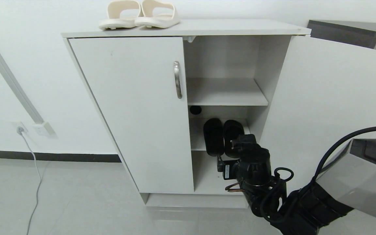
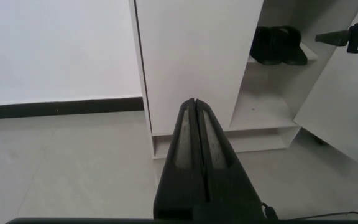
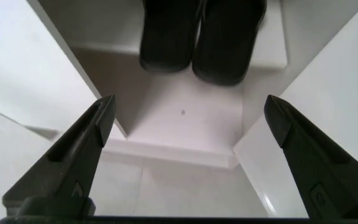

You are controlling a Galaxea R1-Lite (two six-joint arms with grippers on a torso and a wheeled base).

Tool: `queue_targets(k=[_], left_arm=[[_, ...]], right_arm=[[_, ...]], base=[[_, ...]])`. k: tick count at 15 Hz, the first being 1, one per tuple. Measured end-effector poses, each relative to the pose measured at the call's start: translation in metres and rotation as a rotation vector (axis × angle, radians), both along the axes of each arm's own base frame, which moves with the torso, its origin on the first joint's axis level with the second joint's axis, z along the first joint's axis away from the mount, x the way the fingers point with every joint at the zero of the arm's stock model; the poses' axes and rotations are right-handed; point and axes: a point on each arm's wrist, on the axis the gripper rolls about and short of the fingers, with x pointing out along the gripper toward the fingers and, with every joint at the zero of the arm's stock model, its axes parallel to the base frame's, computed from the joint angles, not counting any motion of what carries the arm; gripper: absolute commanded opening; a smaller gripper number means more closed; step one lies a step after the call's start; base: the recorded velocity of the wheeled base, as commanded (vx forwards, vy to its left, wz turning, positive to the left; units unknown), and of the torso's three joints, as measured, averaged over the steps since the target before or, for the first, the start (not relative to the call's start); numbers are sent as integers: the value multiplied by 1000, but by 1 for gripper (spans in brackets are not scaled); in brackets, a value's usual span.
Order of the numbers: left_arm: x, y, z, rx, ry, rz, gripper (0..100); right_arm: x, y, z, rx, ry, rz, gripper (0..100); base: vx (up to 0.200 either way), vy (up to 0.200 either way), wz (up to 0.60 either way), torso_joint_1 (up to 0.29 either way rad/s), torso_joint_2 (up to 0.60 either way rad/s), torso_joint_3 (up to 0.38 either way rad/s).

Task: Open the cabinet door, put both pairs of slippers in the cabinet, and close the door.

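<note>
The white cabinet has its left door closed and its right door swung open. A black pair of slippers lies side by side on the lower shelf, toes outward. A beige pair of slippers rests on the cabinet top at the left. My right gripper hangs just in front of the black pair, and in the right wrist view the gripper is open and holds nothing, below the black slippers. My left gripper is shut and holds nothing, low over the floor and back from the cabinet.
The upper shelf and bottom compartment hold nothing. A wall socket with a grey cable is at the left. A dark grey unit stands behind the open door. Bare tiled floor lies left of the cabinet.
</note>
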Motion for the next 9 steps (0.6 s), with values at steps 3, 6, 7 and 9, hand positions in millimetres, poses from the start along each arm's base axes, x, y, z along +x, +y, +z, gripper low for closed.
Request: queue_targets(k=[3, 6, 7, 9], left_arm=[[0, 0, 0, 1, 0, 1, 0], [0, 0, 0, 1, 0, 1, 0], [0, 0, 0, 1, 0, 0, 0], [0, 0, 0, 1, 0, 0, 0]], right_arm=[[0, -3, -3, -19, 6, -4, 100], [-1, -6, -5, -28, 15, -9, 100], [-1, -9, -7, -35, 22, -13, 100], [-1, -11, -7, -33, 21, -15, 100]], base=[[0, 0, 0, 3, 2, 86], [0, 0, 0, 0, 0, 0], [0, 0, 0, 0, 0, 0], [0, 100, 0, -1, 1, 1]])
